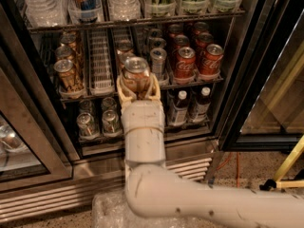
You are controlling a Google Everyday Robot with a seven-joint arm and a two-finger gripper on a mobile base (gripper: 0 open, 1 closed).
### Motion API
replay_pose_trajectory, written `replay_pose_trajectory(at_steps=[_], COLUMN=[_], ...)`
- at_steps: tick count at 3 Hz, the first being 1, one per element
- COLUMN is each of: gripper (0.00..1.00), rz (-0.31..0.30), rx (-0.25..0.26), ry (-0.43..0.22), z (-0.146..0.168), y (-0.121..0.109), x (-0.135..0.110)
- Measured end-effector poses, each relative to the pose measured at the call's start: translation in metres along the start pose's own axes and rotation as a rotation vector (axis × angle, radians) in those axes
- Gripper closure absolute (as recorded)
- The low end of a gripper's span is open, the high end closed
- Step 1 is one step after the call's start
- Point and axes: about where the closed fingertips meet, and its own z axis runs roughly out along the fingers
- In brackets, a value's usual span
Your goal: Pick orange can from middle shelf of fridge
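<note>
Orange can point(137, 71) clasped in the hand point(137, 83) at the front edge of the middle shelf point(99, 61).
Fingers point(121, 86) press both its sides; red cans point(197, 61) stand at 3 o'clock, other orange cans point(66, 72) at 9 o'clock, inside the fridge point(237, 103).

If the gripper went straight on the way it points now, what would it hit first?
The gripper, closed on the orange can at the front of the middle shelf, would probably drive it into the next can behind; depth unclear.
</note>
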Motion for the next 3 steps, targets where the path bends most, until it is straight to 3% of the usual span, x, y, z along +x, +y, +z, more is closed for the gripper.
replay_pose_trajectory(at_steps=[1, 2, 3], gripper=[1.00, 1.00, 1.00], rz=[0.021, 0.008, 0.000], rx=[0.027, 0.009, -0.008], ry=[0.016, 0.024, 0.015], z=[-0.067, -0.126, -0.159], y=[-0.015, -0.014, -0.011], x=[-0.017, -0.020, -0.027])
